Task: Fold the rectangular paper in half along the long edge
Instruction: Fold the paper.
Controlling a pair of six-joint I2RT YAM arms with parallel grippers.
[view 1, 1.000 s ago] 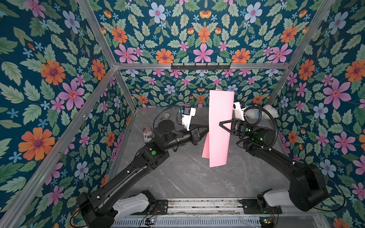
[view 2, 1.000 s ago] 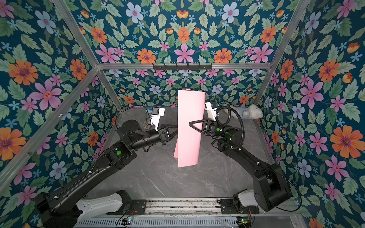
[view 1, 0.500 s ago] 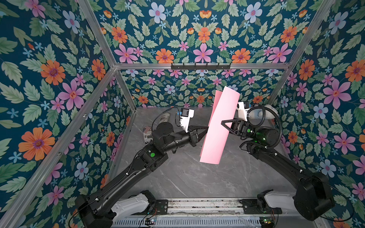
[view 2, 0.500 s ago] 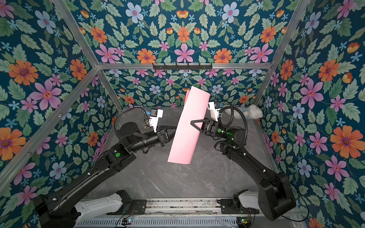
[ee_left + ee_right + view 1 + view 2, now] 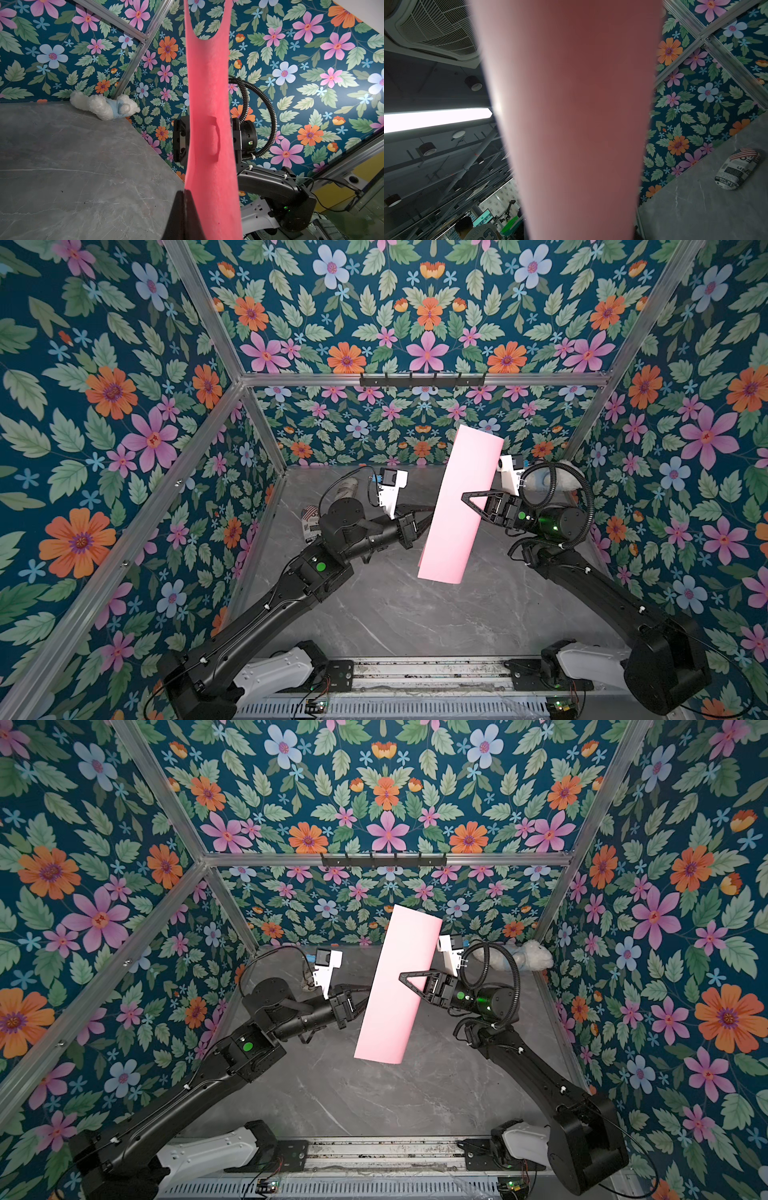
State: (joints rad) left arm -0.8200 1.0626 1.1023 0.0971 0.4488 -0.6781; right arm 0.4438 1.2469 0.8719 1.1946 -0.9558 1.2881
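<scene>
The rectangular paper (image 5: 451, 539) (image 5: 386, 1019) is a narrow light-pink strip held in the air over the table, leaning with its far end up and to the right. My left gripper (image 5: 430, 517) (image 5: 185, 192) is shut on its left long edge about halfway along. My right gripper (image 5: 465, 506) (image 5: 402, 978) reaches in from the right. One black finger lies across the paper's upper face and the other is hidden under the sheet. The paper (image 5: 571, 104) covers the middle of the right wrist view and hides those jaws. In the left wrist view the paper (image 5: 209, 93) bulges where the right gripper touches it.
A white plush toy (image 5: 528, 959) (image 5: 104, 108) lies in the back right corner of the grey marble table (image 5: 395, 614). A flag-printed pouch (image 5: 309, 522) (image 5: 737, 172) lies at the back left by the wall. Floral walls close in three sides.
The paper has tilted from nearly upright to leaning, its near end swinging left. The loose flap that hung at its left side no longer shows. The right gripper's jaws widened, then narrowed.
</scene>
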